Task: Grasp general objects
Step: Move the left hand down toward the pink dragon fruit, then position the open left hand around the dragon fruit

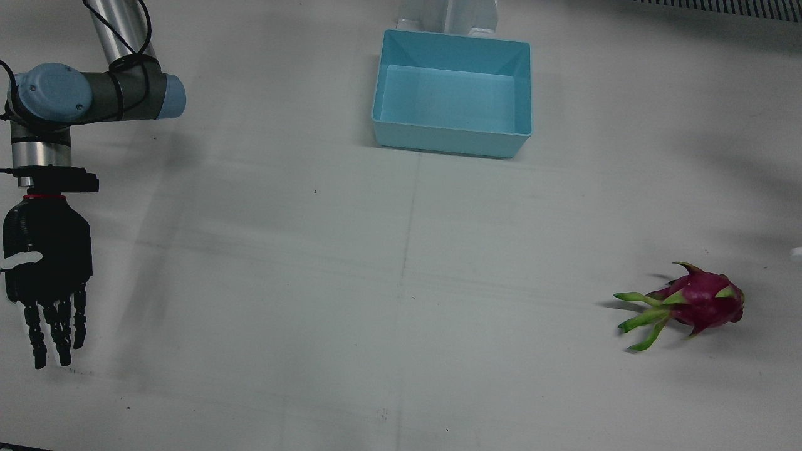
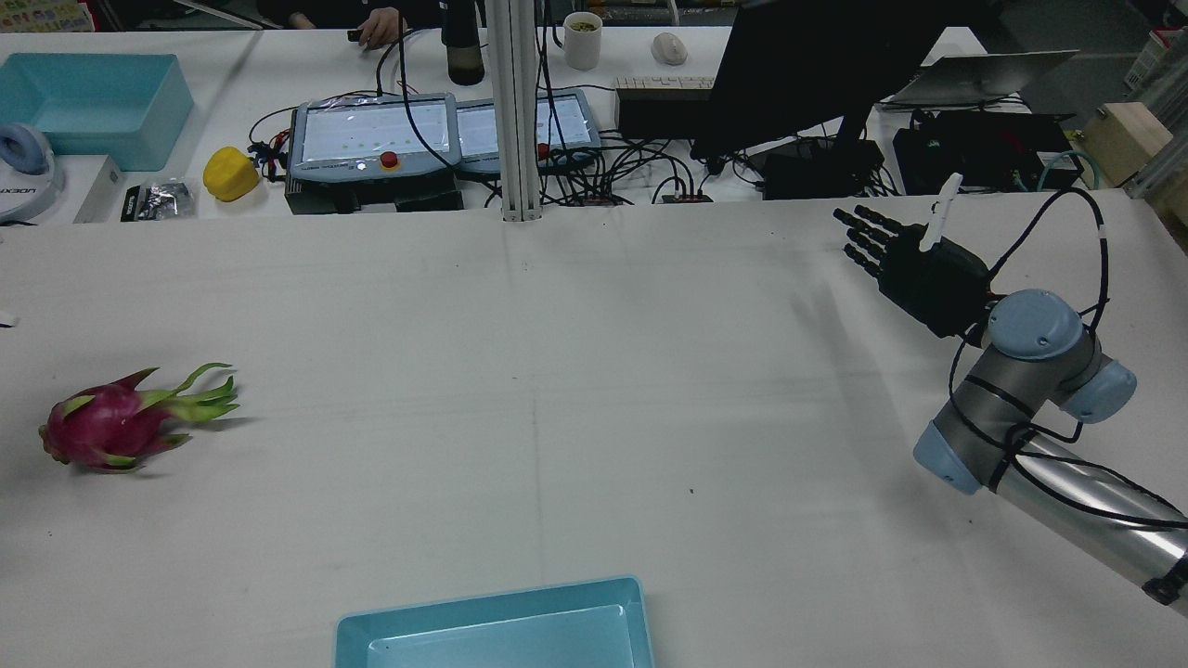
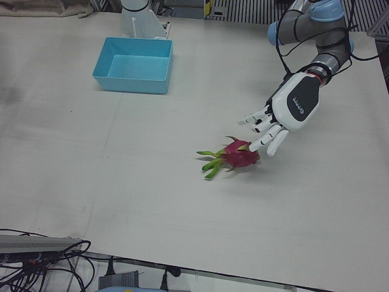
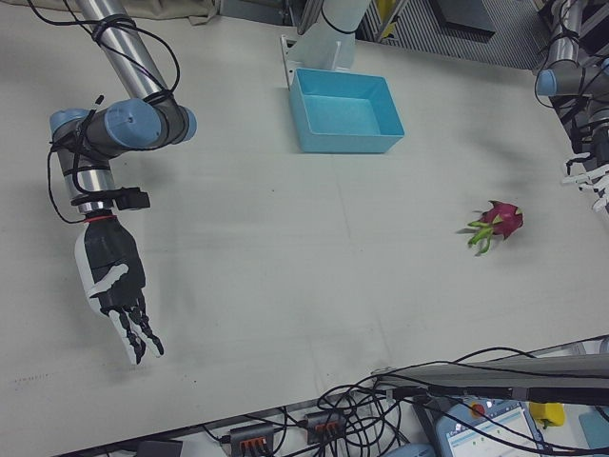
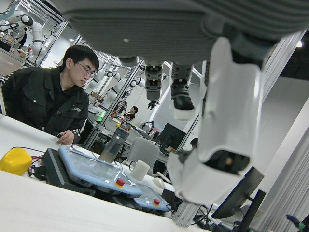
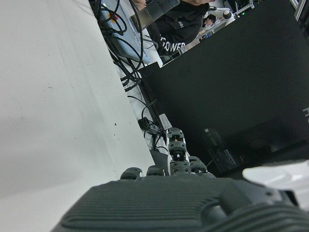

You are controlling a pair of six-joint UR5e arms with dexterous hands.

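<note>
Off to the side of the white left robot hand [image 3: 290, 115] and well below it, a magenta dragon fruit with green leafy scales [image 3: 234, 154] lay on its side on the pale grey surface [image 3: 121, 182]. That robot hand was still short of the fruit's rounded end, with its fingers [image 3: 268, 138] spread and roughly level; in the left-front view the fingertips appeared very close to the skin, but they were not touching it. Nothing was held. The fruit's green tips pointed away from the robot hand, toward the middle of the surface.

Well apart from the fruit, on the other half of the surface, the black right robot hand [image 1: 46, 263] hovered with fingers extended and parted, empty as well, with nothing near it.

Farther from the left robot hand, toward the arm pedestals, a light blue rectangular plastic bin [image 1: 452, 93] stood empty.

Judged from this, the grasp had not yet been made: the approach was still under way, while closing the fingers around the fruit's body and lifting it remained. If the bin was the destination, that carry was also outstanding.
</note>
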